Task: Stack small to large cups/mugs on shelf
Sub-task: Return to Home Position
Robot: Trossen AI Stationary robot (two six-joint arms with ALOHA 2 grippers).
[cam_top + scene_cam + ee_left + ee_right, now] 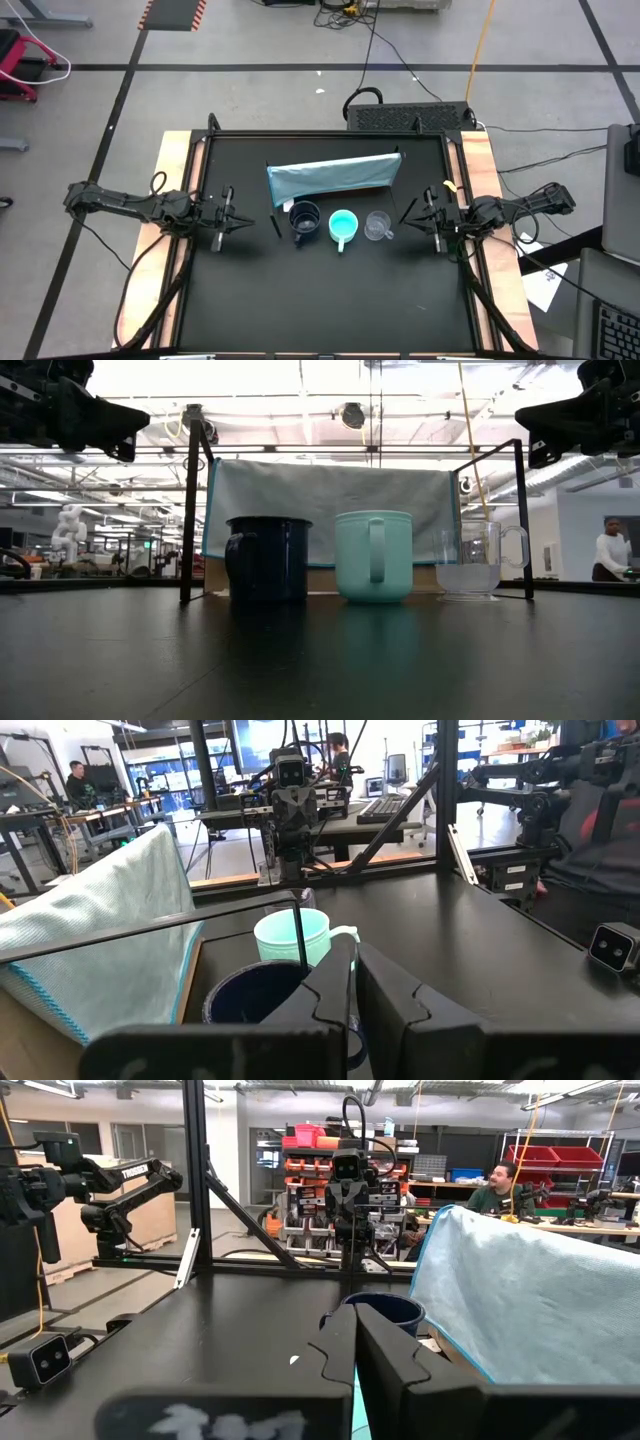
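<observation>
Black counter (320, 290) carried navy mug (304, 221), turquoise mug (343, 226) and clear mug (378, 226) side by side before the shelf (333, 178), unstacked. My left end effector (232, 218) and right end effector (418, 217) hung aside, fingers together.

Robotics lab: red parts bins (566, 1158), equipment benches (262, 817).

You've got a black tabletop (330, 300) with bare wooden boards (176, 170) down both sides and a black metal frame (188, 510) standing around the back. Just behind it sits a vented black box (405, 117), and a yellow cable (484, 40) runs across the grey floor. Off right there's a keyboard (622, 330) and some paper (545, 287). In the room beyond, a person in white (608, 550) stands far right, and another person (496, 1185) is near red bins (560, 1158).
</observation>
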